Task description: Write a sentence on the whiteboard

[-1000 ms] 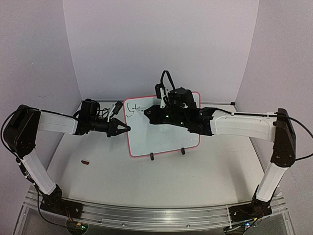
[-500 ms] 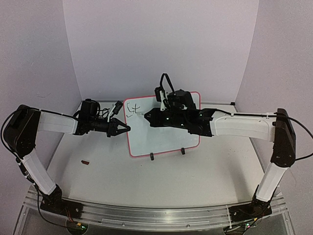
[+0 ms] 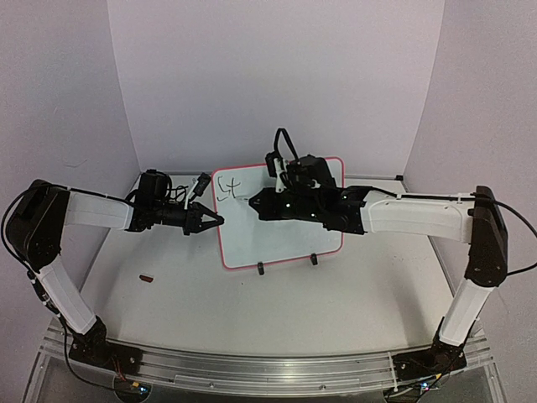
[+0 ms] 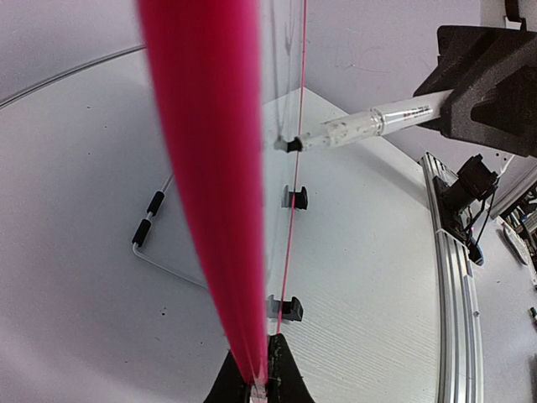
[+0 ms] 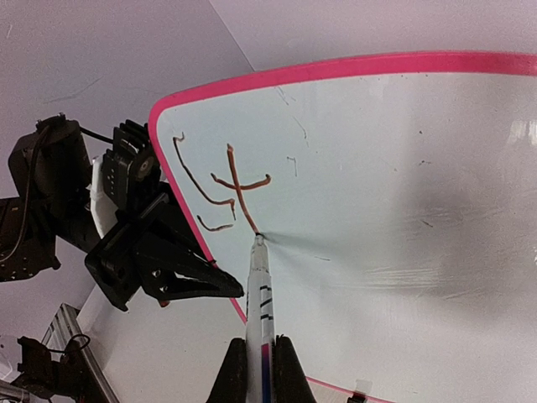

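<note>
Right gripper (image 5: 260,357) is clamped on the marker (image 5: 259,281), tip touching the whiteboard (image 5: 419,168), which stands upright between both arms. Left gripper (image 4: 256,382) pinches its left edge. Press too hard and I'd guess the whiteboard tips or slips, smearing the sentence (image 5: 231,189). Count: one whiteboard, one marker, two letters so far, two clips (image 3: 260,269).

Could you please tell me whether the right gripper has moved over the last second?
Yes. The right gripper slid slightly down the whiteboard, toward its clips.
</note>
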Tool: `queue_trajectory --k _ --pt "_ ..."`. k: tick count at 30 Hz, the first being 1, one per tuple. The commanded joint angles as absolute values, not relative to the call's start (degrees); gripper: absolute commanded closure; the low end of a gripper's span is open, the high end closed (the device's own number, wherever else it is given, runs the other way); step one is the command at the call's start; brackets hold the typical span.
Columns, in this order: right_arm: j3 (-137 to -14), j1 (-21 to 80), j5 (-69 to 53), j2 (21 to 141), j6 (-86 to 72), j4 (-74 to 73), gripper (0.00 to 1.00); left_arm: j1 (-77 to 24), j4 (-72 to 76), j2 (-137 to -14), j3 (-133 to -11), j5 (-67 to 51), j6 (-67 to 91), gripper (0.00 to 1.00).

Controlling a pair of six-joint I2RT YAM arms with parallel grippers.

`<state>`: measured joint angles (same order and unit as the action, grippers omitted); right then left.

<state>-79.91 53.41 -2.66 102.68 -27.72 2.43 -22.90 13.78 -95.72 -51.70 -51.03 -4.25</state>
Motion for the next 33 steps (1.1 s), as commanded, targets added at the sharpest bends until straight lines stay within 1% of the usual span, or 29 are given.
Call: queue_trajectory --k 1,11,33 --pt "-78.51 52.86 0.00 98.50 -26.25 3.04 1.00 -23.24 12.22 -95.19 -50.98 -45.28 -6.55 1.00" --pt "-73.32 52.83 -0.03 93.65 -25.88 9.75 1.00 -23.21 12.22 -95.38 -50.97 -45.18 -6.51 1.00" --pt "-78.27 52.38 0.41 100.21 -27.73 7.38 1.00 -23.27 12.07 -95.20 -50.96 -44.93 -6.61 1.00"
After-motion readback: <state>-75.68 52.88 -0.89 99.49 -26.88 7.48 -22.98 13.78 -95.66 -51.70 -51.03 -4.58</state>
